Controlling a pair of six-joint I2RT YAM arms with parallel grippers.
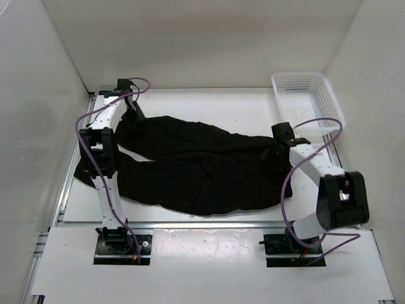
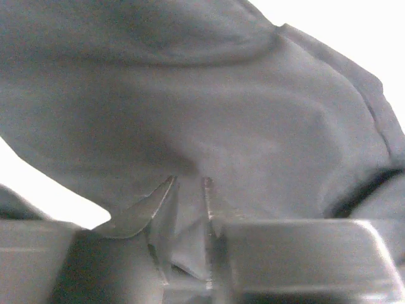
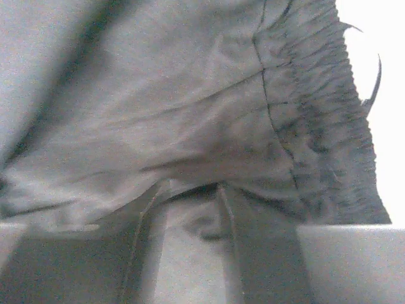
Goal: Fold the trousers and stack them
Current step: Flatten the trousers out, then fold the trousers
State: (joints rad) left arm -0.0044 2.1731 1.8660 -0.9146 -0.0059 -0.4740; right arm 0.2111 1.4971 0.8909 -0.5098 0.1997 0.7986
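The black trousers point(image 1: 196, 168) lie spread across the table, legs pointing left and waist at the right. My left gripper point(image 1: 131, 105) is at the far-left end of the upper leg. In the left wrist view its gripper point(image 2: 188, 181) stands partly open over the trouser fabric point(image 2: 209, 107). My right gripper point(image 1: 274, 151) is at the waist end. In the right wrist view its gripper point(image 3: 190, 187) stands partly open over bunched cloth, just left of the gathered elastic waistband point(image 3: 316, 126).
A white mesh basket point(image 1: 307, 95) stands at the back right, close behind the right arm. White walls enclose the table on the left, back and right. The lower leg's end point(image 1: 85, 172) lies under the left arm near the table's left edge.
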